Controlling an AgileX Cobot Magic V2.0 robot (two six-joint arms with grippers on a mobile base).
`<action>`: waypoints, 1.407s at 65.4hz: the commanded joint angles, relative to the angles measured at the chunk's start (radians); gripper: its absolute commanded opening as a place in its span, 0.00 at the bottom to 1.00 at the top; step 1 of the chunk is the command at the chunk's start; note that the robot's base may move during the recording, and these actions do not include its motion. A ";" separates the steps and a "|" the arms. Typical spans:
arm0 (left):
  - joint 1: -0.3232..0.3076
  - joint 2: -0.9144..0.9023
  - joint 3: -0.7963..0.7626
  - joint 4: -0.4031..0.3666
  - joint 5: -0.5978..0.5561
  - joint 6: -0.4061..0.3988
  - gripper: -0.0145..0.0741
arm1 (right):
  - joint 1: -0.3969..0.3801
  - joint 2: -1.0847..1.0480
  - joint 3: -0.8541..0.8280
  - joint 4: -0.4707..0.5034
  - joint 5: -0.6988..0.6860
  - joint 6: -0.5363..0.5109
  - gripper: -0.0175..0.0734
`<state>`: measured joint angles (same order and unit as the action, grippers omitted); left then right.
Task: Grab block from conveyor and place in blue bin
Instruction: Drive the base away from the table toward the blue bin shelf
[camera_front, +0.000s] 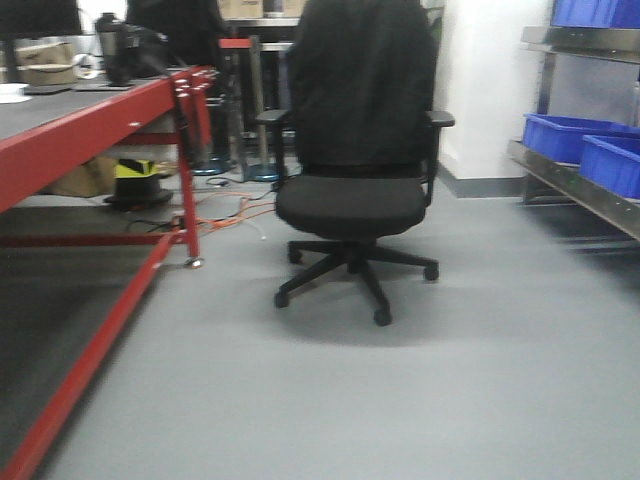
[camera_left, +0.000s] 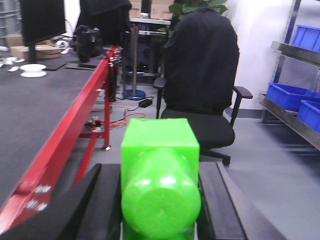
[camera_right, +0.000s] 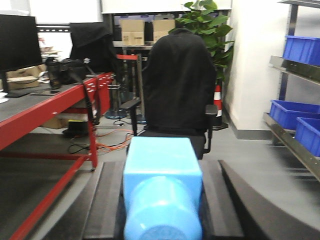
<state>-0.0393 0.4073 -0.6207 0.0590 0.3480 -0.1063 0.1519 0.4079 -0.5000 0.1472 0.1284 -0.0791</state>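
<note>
The bright green block (camera_left: 160, 175) fills the lower middle of the left wrist view, stud end toward the camera. My left gripper (camera_left: 159, 167) is shut on it, a black finger (camera_left: 102, 200) pressed against each side. It hangs in the air beside the conveyor (camera_left: 35, 110), whose dark grey belt on a red frame runs along the left. My right gripper (camera_right: 162, 165) is shut on a light blue block (camera_right: 162, 185) of the same shape. Blue bins (camera_left: 285, 95) sit on a metal shelf at the right, away from both grippers.
A black office chair (camera_front: 355, 150) stands on the grey floor straight ahead, between the conveyor (camera_front: 50, 105) and the shelf of blue bins (camera_front: 565, 135). Monitors, a bag and boxes sit at the belt's far end. Orange cables lie on the floor by the red legs.
</note>
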 joint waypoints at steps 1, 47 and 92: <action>0.004 -0.002 0.000 -0.003 -0.024 0.000 0.04 | 0.000 -0.003 0.003 -0.008 -0.023 -0.002 0.01; 0.004 -0.002 0.000 -0.003 -0.024 0.000 0.04 | 0.000 -0.003 0.003 -0.008 -0.023 -0.002 0.01; 0.004 -0.002 0.000 -0.003 -0.024 0.000 0.04 | 0.000 -0.003 0.003 -0.008 -0.025 -0.002 0.01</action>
<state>-0.0393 0.4073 -0.6207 0.0590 0.3459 -0.1063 0.1519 0.4079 -0.5000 0.1472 0.1284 -0.0791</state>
